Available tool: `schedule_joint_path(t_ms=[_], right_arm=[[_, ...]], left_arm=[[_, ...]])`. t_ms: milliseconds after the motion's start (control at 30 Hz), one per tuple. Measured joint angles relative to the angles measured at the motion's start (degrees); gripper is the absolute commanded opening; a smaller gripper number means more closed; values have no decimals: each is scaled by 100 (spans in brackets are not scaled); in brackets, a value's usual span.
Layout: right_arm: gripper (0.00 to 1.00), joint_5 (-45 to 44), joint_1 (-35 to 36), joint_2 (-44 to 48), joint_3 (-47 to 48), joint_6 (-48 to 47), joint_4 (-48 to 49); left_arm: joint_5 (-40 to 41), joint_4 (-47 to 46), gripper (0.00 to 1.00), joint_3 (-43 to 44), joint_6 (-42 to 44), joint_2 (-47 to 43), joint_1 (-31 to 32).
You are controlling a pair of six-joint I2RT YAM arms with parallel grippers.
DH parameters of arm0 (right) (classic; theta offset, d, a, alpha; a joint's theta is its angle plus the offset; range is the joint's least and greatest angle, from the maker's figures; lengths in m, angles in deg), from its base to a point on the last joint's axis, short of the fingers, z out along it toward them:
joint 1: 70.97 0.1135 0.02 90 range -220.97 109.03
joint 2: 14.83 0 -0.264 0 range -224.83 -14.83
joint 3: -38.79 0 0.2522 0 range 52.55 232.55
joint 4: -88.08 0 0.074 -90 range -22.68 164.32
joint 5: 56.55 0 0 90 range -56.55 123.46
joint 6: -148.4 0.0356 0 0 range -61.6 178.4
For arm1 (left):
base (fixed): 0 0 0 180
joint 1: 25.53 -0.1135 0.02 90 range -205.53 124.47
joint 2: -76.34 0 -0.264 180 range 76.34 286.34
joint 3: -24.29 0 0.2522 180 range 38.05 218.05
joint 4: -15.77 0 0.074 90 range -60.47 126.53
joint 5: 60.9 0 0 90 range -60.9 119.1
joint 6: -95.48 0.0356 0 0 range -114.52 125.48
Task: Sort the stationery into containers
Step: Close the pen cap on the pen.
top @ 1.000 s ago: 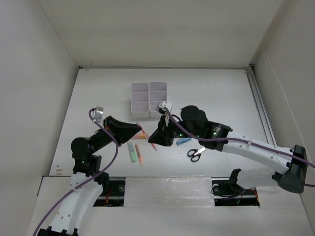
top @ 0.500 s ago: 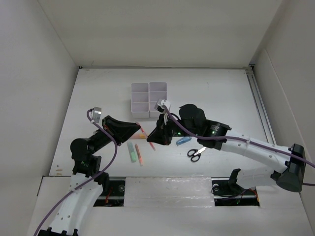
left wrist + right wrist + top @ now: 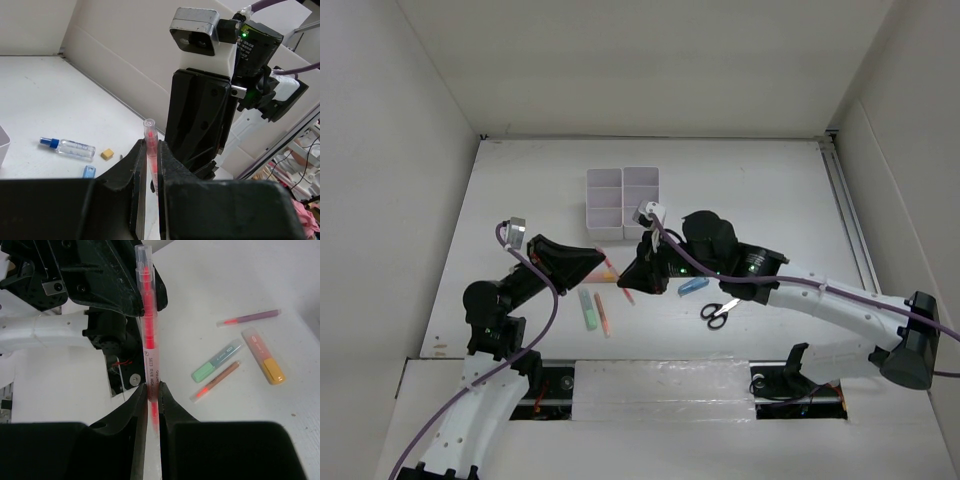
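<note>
Red pen (image 3: 148,335) is up in the air between both grippers, not on the table. Right gripper (image 3: 151,389) is clamped nearer the middle. Left gripper (image 3: 150,146) looks pinched on one end, fingers tight to the barrel. The pen's long axis runs gripper to gripper, slantwise, more front to back than across the table. Trays (image 3: 607,231) sit just beyond the meeting point, away from the bases, about equally near both arms. Probably one must let go before any drop.

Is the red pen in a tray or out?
Out: the red pen is pinched by both the left gripper and the right gripper, away from the trays.
</note>
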Motion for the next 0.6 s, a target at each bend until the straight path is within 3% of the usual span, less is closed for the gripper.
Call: schedule_joint_path(t_ms=[200, 400, 600], right_arm=[[0, 105, -4, -142, 17, 39, 111], [0, 214, -4, -160, 15, 142, 474], [0, 205, -37, -127, 22, 157, 1019]], left_arm=[[42, 387, 1, 125, 205, -37, 0], [42, 702, 23, 310, 387, -109, 0], [-179, 1012, 30, 310, 433, -107, 37]])
